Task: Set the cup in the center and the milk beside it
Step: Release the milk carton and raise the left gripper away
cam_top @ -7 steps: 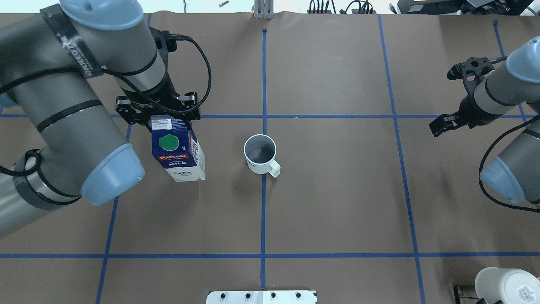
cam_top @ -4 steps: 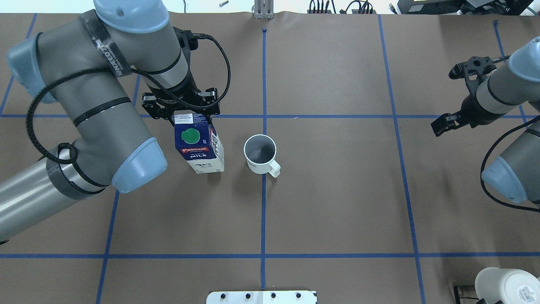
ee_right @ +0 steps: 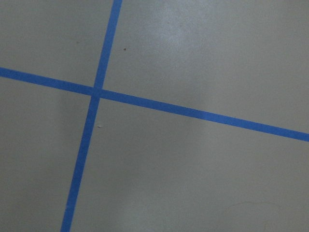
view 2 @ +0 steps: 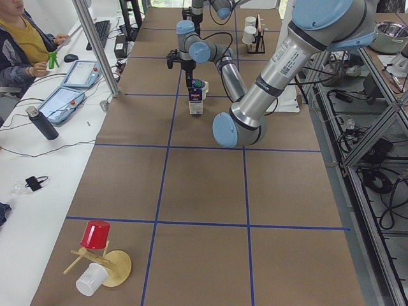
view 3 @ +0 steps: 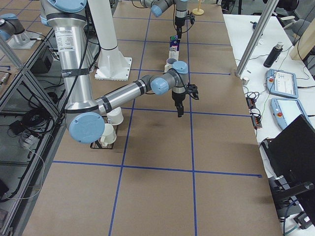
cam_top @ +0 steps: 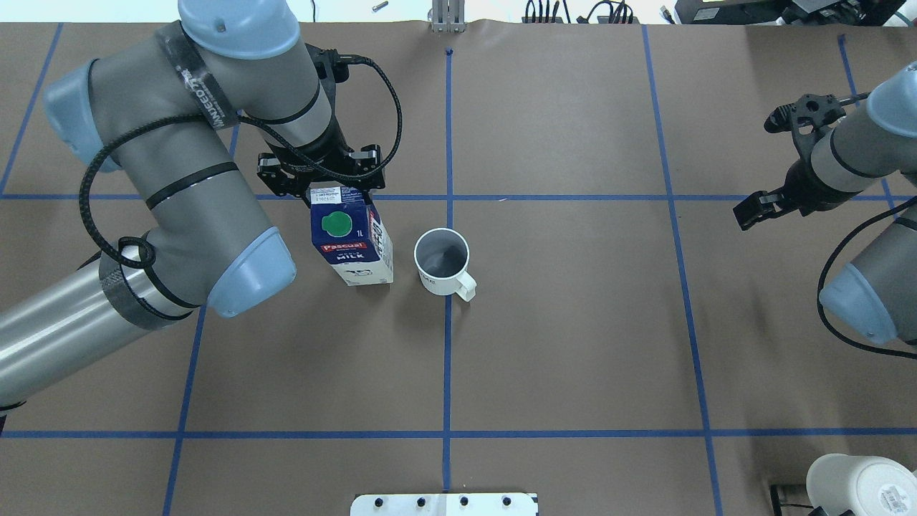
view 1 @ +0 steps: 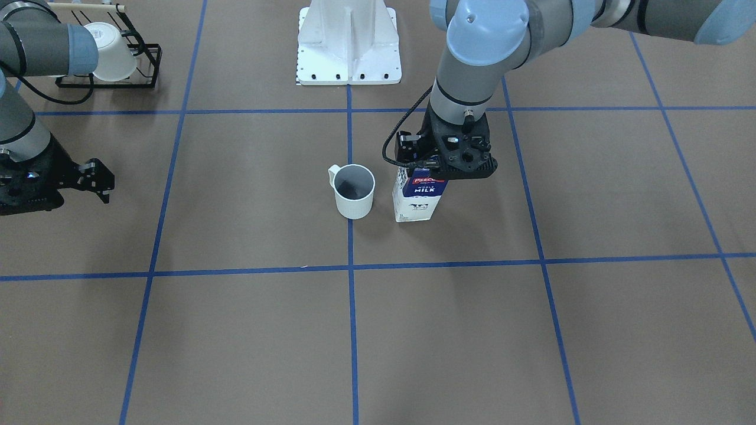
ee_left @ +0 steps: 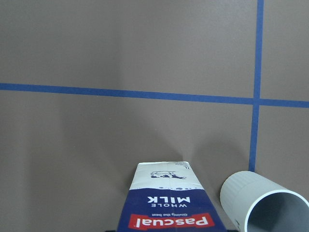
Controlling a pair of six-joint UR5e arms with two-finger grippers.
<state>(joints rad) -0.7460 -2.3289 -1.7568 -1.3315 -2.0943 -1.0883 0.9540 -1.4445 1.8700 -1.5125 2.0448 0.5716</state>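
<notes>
The white cup (cam_top: 442, 259) (view 1: 354, 190) stands upright on the centre blue tape line, handle toward the robot. The milk carton (cam_top: 351, 244) (view 1: 418, 200), navy top, green cap, red Pascual label, stands upright just beside the cup with a small gap. Its base is at or just above the table. My left gripper (cam_top: 331, 192) (view 1: 444, 162) is shut on the carton's top from above. The left wrist view shows the carton (ee_left: 169, 203) and the cup's rim (ee_left: 265, 205). My right gripper (cam_top: 749, 213) (view 1: 99, 179) hangs open and empty far off to the right side.
A black rack with white cups (view 1: 109, 53) (cam_top: 860, 487) stands at the table's near right corner. The robot's white base plate (view 1: 348, 47) sits at the near middle edge. A red cup and a wooden stand (view 2: 95, 239) are at the far left end.
My left arm has carried the milk carton to the right, from well left of the cup to right beside it. The cup has not moved and the right arm has hardly moved.
</notes>
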